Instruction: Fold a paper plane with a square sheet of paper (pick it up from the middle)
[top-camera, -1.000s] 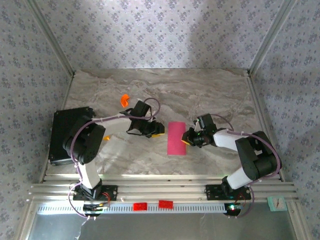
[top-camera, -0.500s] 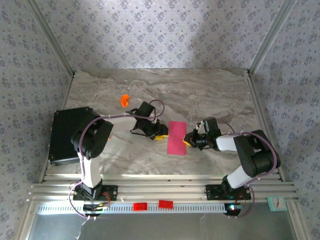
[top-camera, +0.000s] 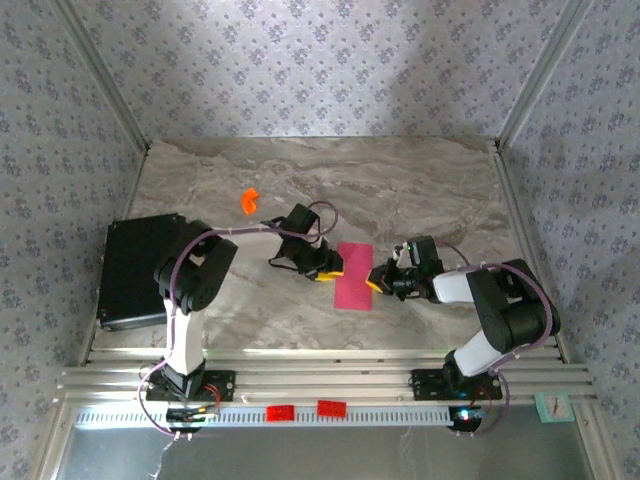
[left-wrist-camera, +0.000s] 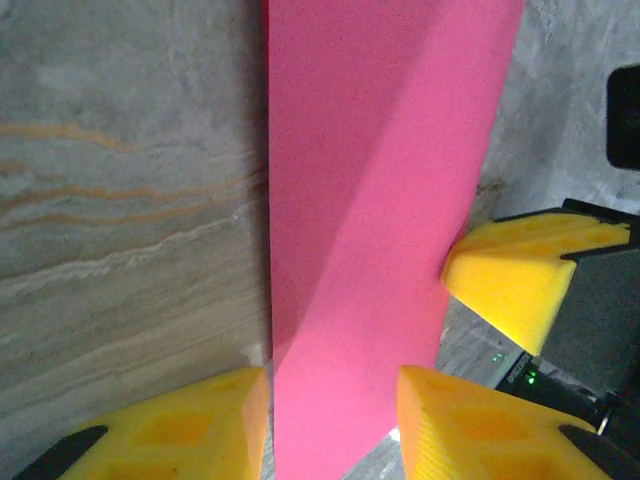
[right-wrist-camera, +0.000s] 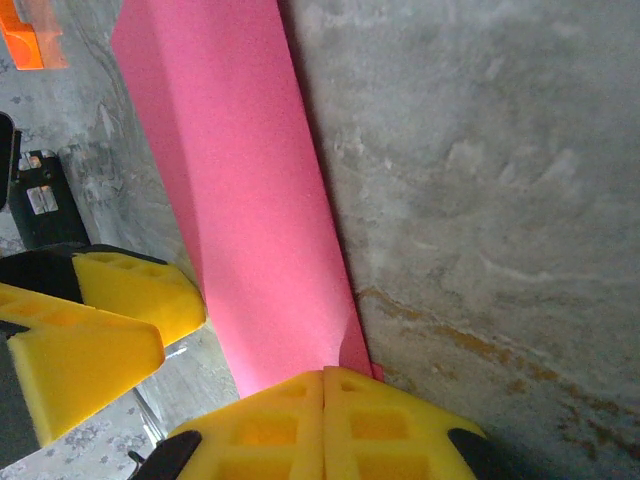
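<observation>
Grey-veined marble tabletop (top-camera: 430, 190), boxed in by flowered walls, carries one magenta-pink sheet of paper (top-camera: 353, 277). It lies flat at the centre between two robot arms and is folded into a narrow strip rather than a square. The left wrist view shows a diagonal line of shade across its plain face, and the right wrist view shows a darker band along one long side. The left gripper (top-camera: 329, 269) sits at the strip's left edge with its yellow jaws partly apart and the paper running between them, and nothing is clamped. The right gripper (top-camera: 375, 281) meets the strip's right edge with its pads pressed together; a paper corner curls up against them, though whether it is pinched cannot be told. A second ago the left gripper stood clear of the paper to the left and the right gripper sat higher. Both have since closed in, while the strip has kept its place. Also on the table are one small orange plastic piece (top-camera: 249, 200), well apart at upper left, another small orange piece, now hidden under the left arm, and one black box (top-camera: 135, 270) at the left edge.
</observation>
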